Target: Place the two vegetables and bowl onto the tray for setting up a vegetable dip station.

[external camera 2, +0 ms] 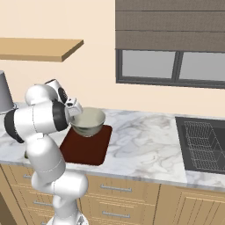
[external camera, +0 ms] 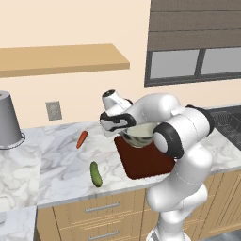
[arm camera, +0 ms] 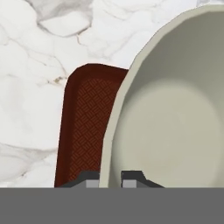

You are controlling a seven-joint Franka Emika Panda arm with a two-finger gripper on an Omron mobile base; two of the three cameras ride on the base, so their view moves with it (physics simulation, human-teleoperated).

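- Gripper (arm camera: 110, 178) is clamped on the bowl (external camera: 139, 134) rim: in the hand view one finger sits outside the wall, one inside, with the rim between them.
- Bowl is held above the tray (external camera: 141, 162), over its back-left part; right base view shows the bowl (external camera 2: 88, 121) at the tray's (external camera 2: 85, 149) far edge. Can't tell if the bowl bottom touches the tray.
- Hand view: cream bowl interior (arm camera: 175, 127) up close, tray corner (arm camera: 81, 127) below and beside it, marble counter (arm camera: 30, 87) around.
- Carrot (external camera: 82, 139) lies on the counter (external camera: 56, 160) left of the tray, near the back, well apart from it.
- Cucumber (external camera: 96, 174) lies on the counter left of the tray, toward the front edge, apart from carrot and tray.
- Grey paper towel roll stands at far left of the counter.
- Sink with rack (external camera 2: 204, 145) is at the right end.
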